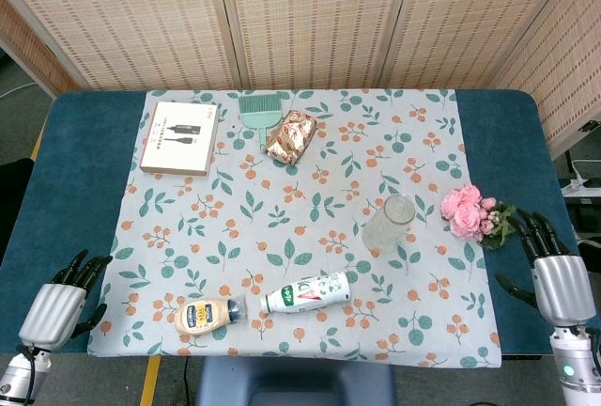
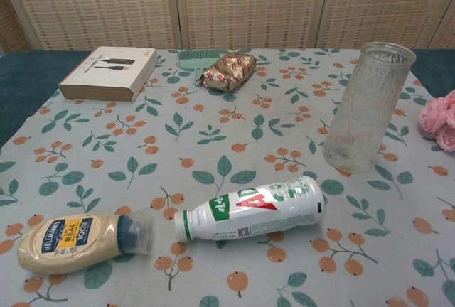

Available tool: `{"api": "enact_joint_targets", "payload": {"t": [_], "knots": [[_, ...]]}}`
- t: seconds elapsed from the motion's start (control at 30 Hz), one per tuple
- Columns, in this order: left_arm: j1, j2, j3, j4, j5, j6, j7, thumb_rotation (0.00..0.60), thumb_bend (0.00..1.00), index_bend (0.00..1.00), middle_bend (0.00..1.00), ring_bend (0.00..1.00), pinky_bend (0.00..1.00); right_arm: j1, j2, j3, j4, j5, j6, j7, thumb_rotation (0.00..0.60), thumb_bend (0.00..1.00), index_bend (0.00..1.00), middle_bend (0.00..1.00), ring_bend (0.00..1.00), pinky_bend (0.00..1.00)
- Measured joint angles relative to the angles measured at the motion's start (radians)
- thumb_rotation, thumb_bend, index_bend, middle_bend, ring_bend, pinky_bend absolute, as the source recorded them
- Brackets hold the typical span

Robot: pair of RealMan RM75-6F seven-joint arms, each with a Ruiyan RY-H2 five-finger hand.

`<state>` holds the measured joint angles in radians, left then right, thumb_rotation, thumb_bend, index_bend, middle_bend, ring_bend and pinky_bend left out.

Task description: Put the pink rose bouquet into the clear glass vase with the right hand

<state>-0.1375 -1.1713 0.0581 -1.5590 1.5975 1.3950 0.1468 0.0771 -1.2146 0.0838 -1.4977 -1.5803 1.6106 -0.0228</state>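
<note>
The pink rose bouquet (image 1: 472, 212) lies on the patterned cloth at the right side of the table; its blooms (image 2: 442, 121) just show at the right edge of the chest view. The clear glass vase (image 1: 390, 223) stands upright a little left of it, seen close in the chest view (image 2: 367, 106). My right hand (image 1: 555, 273) hovers above the table's right edge, just right of and nearer than the bouquet's leafy stems, fingers apart and holding nothing. My left hand (image 1: 63, 299) hovers above the front left corner, fingers apart, empty. Neither hand shows in the chest view.
A white bottle with green label (image 1: 305, 293) and a mayonnaise bottle (image 1: 208, 315) lie on their sides near the front edge. At the back lie a box (image 1: 179, 137), a green brush (image 1: 260, 112) and a snack packet (image 1: 290, 135). Woven screens stand behind the table.
</note>
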Motion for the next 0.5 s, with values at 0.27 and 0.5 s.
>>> {"api": "enact_joint_targets", "payload": {"t": [0.27,0.5], "knots": [[0.0,-0.001,0.0,0.0,0.003,0.002,0.005,0.6,0.35,0.1,0.14,0.05,0.28,0.005,-0.007,0.008,0.005,0.014,-0.014,-0.041,0.6,0.05,0.21,0.72,0.6,0.76],[0.001,0.005,0.0,-0.004,0.002,0.006,-0.005,0.6,0.35,0.1,0.14,0.05,0.28,0.032,-0.087,0.046,0.109,0.034,-0.012,-0.062,0.6,0.01,0.29,0.96,0.85,1.0]]}}
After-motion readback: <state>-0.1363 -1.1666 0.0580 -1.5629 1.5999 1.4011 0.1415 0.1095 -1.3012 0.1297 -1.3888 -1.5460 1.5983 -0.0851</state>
